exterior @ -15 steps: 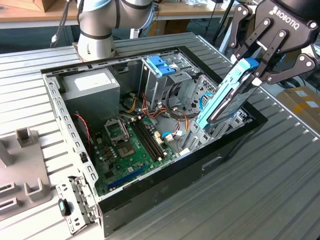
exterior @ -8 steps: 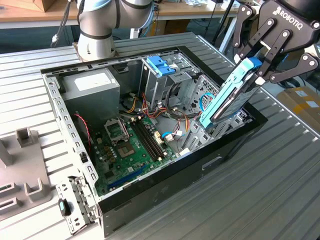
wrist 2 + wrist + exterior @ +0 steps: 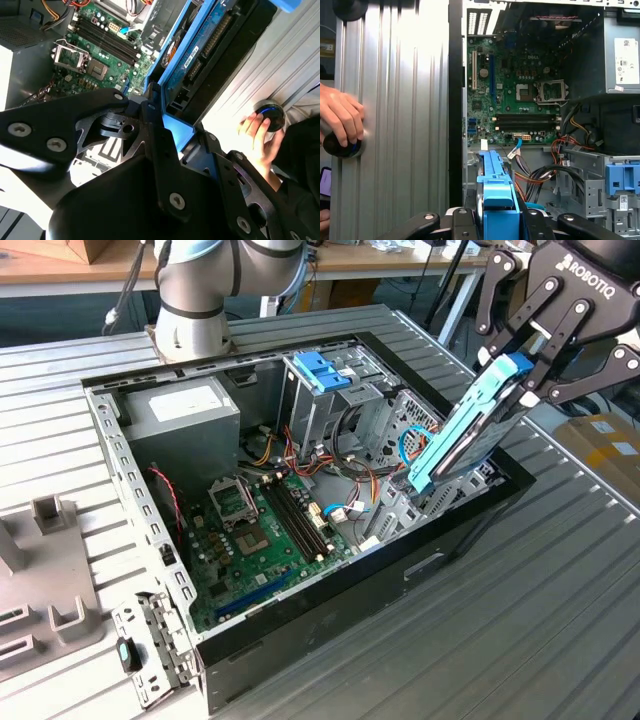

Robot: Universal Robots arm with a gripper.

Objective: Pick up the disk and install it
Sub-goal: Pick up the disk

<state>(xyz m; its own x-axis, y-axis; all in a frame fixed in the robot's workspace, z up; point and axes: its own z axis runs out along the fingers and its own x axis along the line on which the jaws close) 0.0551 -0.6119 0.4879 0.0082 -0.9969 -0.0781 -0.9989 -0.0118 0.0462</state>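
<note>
1. we see the black two-fingered gripper (image 3: pixel 522 373) at upper right of the exterior view, its jaws clamped on the top end of the flat silver hard-drive disk (image 3: pixel 462 435) in its blue plastic frame.
2. the disk hangs tilted, its lower end dipping into the open black computer case (image 3: pixel 450 550), on the exterior view's right of the green motherboard (image 3: pixel 255 530).
3. in the first wrist view a person's hand (image 3: pixel 342 117) rests on a round black knob (image 3: pixel 337 146) on the grey ribbed table (image 3: pixel 400 125).

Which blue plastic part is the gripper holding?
The light-blue frame edging the disk, clamped in the gripper and tilted above the edge of the open case. The darker blue handle sits on the metal cage, apart from it.
</note>
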